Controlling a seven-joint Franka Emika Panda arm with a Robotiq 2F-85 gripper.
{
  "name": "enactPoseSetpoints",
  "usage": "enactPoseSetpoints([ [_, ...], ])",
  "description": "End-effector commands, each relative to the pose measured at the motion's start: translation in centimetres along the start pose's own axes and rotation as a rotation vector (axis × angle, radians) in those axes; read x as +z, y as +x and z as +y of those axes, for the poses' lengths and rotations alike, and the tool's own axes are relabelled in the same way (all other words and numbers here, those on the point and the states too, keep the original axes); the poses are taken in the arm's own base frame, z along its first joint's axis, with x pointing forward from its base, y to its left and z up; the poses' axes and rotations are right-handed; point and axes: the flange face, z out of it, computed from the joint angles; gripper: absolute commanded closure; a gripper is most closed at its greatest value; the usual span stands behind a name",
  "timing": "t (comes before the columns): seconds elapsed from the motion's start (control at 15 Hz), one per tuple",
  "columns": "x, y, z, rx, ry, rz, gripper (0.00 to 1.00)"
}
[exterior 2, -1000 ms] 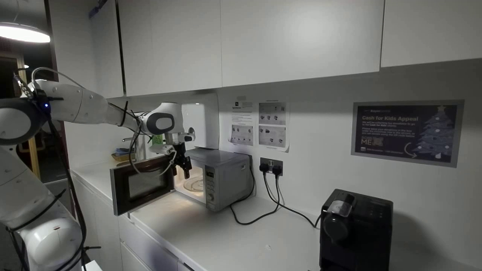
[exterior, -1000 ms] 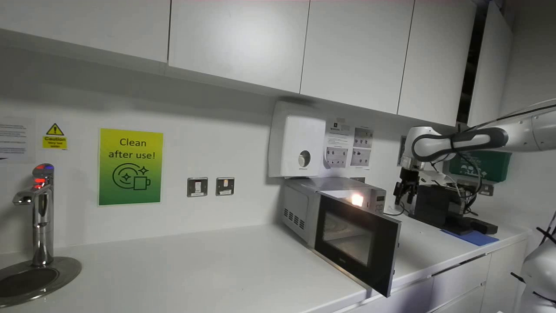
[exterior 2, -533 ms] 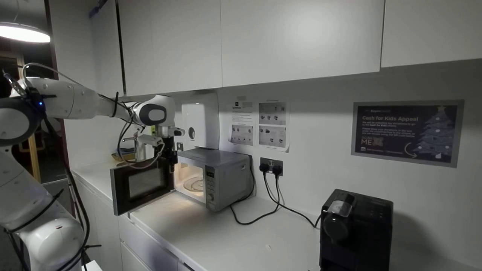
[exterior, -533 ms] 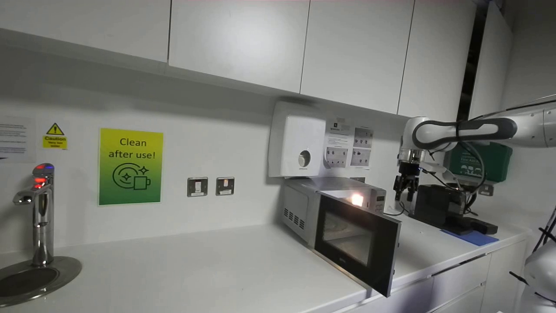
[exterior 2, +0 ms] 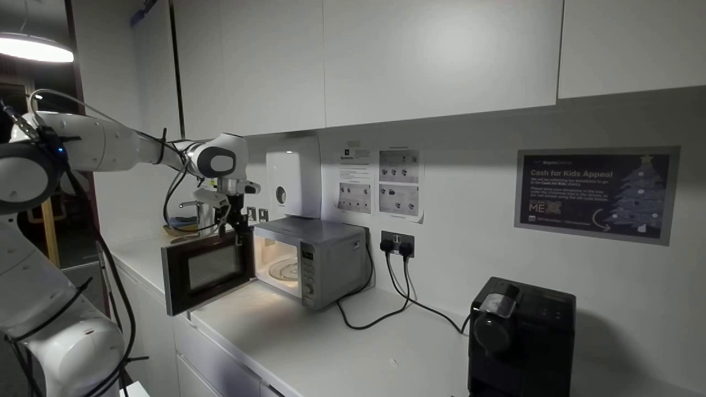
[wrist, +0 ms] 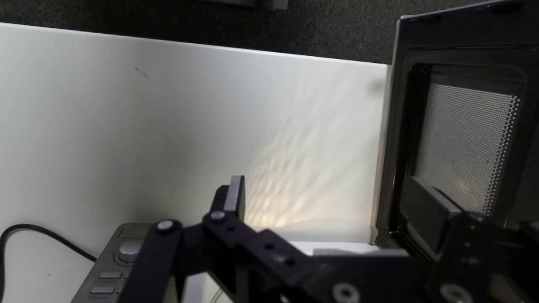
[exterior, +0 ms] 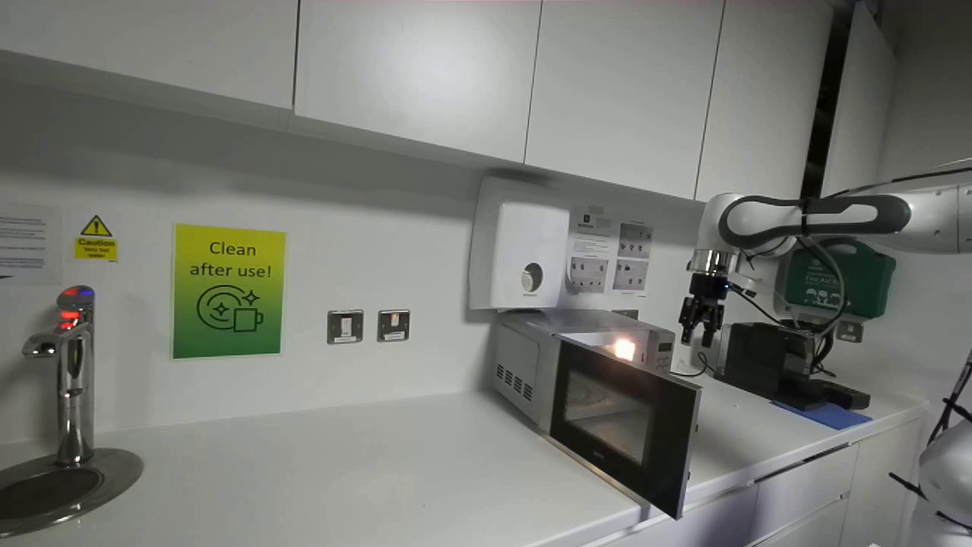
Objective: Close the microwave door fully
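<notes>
The silver-grey microwave [exterior: 518, 361] stands on the counter with its inside lit; it also shows in an exterior view [exterior 2: 342, 248]. Its dark-framed microwave door [exterior: 676, 433] stands wide open, its free edge reaching past the counter front [exterior 2: 175, 286]. My gripper [exterior: 697, 338] is open and empty, pointing down in front of the microwave, near the door's inner face [exterior 2: 237, 234]. In the wrist view the gripper's fingers [wrist: 324, 198] are wide apart. The right finger overlaps the door's inner side [wrist: 463, 134]; I cannot tell whether it touches. The microwave's control panel [wrist: 111, 269] is at lower left.
A black coffee machine [exterior 2: 521, 336] stands on the counter [exterior 2: 331, 353] beyond the microwave. Black cables [exterior 2: 408, 275] run to a wall socket. A white dispenser box [exterior: 524, 254] hangs above the microwave, under wall cupboards [exterior: 623, 99]. A tap [exterior: 74, 380] stands further along.
My arm has risen a little and the gripper has moved from the front of the microwave opening toward the open door. The door and the microwave have not moved.
</notes>
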Motion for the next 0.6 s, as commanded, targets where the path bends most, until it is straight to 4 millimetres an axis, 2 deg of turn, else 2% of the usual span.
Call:
enactPoseSetpoints([
  [0.0, -0.31, 0.29, -2.03, -0.014, 0.02, -0.031, 0.0],
  [0.07, -0.18, 0.2, -2.38, -0.024, 0.016, -0.034, 0.0],
  [0.13, 0.35, -0.04, -1.4, -0.025, 0.0, -0.009, 0.0],
  [0.53, 0.61, -0.01, -1.5, -0.027, -0.002, -0.015, 0.0],
])
